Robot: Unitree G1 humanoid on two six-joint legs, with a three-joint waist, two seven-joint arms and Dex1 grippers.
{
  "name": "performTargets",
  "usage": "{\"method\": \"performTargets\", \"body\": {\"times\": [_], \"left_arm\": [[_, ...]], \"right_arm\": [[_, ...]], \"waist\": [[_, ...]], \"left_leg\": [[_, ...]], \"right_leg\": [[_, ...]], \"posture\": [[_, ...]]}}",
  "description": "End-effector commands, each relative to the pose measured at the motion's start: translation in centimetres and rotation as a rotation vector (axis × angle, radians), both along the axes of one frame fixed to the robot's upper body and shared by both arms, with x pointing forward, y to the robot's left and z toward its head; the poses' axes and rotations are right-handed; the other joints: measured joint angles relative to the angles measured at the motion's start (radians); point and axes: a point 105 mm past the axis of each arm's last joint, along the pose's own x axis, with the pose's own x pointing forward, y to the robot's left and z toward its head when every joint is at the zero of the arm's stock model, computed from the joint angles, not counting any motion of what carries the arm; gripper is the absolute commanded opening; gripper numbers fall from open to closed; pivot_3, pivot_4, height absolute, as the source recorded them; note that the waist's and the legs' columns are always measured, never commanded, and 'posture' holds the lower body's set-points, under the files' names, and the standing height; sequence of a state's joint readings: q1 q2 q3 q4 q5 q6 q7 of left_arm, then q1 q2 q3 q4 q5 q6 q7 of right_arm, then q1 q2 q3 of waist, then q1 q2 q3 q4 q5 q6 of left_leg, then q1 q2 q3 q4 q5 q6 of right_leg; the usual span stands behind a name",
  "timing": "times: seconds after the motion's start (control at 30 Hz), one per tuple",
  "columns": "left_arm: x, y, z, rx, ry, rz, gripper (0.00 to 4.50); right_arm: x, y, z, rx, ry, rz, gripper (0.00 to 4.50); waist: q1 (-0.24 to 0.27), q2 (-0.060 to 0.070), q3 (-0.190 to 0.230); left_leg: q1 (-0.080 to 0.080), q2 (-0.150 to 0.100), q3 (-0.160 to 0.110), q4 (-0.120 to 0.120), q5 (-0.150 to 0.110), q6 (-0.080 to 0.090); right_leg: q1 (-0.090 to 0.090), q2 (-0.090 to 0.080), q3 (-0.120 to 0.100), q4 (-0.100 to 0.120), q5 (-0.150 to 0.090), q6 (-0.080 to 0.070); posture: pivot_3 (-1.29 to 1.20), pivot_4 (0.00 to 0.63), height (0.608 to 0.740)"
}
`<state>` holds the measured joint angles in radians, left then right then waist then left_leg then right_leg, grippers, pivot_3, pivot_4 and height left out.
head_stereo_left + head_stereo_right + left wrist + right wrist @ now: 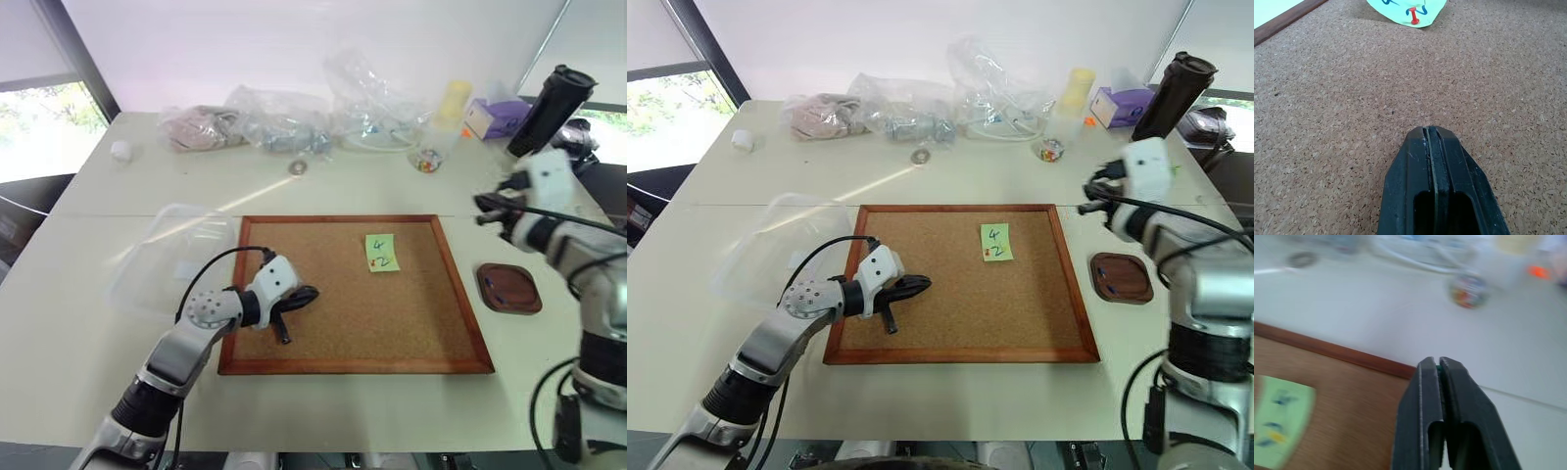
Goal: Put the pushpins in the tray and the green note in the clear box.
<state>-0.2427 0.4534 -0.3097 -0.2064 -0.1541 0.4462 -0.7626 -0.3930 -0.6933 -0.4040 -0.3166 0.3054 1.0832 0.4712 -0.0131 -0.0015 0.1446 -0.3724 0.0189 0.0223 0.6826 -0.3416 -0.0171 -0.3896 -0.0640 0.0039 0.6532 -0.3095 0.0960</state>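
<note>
1. Lying on a pale table [98,323] is one wood-framed cork board [353,367], near the middle.
2. One green note [381,252] sits on the cork, toward the far right part of the board, with dark scribbles on it.
3. One pushpin [1414,15] with a reddish-orange head stands in the near edge of the note; a second pin, with a yellow head, also stands in the note.
4. One dark reddish-brown tray [508,288] rests on the table just right of the board; whether anything lies in it cannot be told.
5. One clear box [171,257] lies on the table against the board's left side.
6. The left gripper [294,305] is over the near left part of the cork, its two black fingers [1415,186] pressed together with nothing visible between them. The note and pins lie well apart from it, farther and to the right.
7. The right gripper [487,210] hangs above the table beyond the tray, right of the board's far right corner. Its fingers [1422,416] are pressed together, with a sliver of green showing in the seam at their tips; what it is cannot be told. The note lies to their left, apart from them.
8. Along the far edge are clear plastic bags [323,113], one small jar of multicoloured bits [425,160] and one tall black bottle [551,108].
</note>
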Motion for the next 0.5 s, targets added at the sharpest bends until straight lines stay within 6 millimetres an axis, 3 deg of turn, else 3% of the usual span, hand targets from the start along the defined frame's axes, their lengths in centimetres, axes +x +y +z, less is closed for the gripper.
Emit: {"method": "performTargets", "body": {"times": [0.03,0.3,0.5], "left_arm": [[-1.5,0.3,-3.9,0.077,0.147,-0.02,0.0],[-1.4,0.0,-4.0,0.069,0.151,-0.025,0.0],[-1.3,-0.1,-4.0,0.074,0.145,-0.032,0.0]], "right_arm": [[-1.7,-0.9,-0.1,-0.02,0.004,-0.027,0.02],[-4.4,-3.8,-3.4,-0.056,0.12,-0.105,0.02],[-5.8,-4.6,-5.6,-0.046,0.189,-0.127,0.02]], "waist": [[-0.002,0.003,-0.002],[0.001,0.008,-0.005],[0.003,0.008,-0.006]], "left_leg": [[0.001,0.0,0.0,0.0,0.0,0.0],[0.001,0.0,0.0,0.0,0.0,0.001],[0.001,-0.001,0.0,0.0,0.0,0.001]], "right_leg": [[0.0,0.0,0.0,0.0,0.0,0.0],[0.001,0.001,0.001,-0.001,0.0,0.0],[0.002,0.002,0.001,-0.002,0.0,0.0]], "posture": [[0.0,0.15,0.74],[0.0,0.15,0.74],[0.0,0.15,0.74]]}}
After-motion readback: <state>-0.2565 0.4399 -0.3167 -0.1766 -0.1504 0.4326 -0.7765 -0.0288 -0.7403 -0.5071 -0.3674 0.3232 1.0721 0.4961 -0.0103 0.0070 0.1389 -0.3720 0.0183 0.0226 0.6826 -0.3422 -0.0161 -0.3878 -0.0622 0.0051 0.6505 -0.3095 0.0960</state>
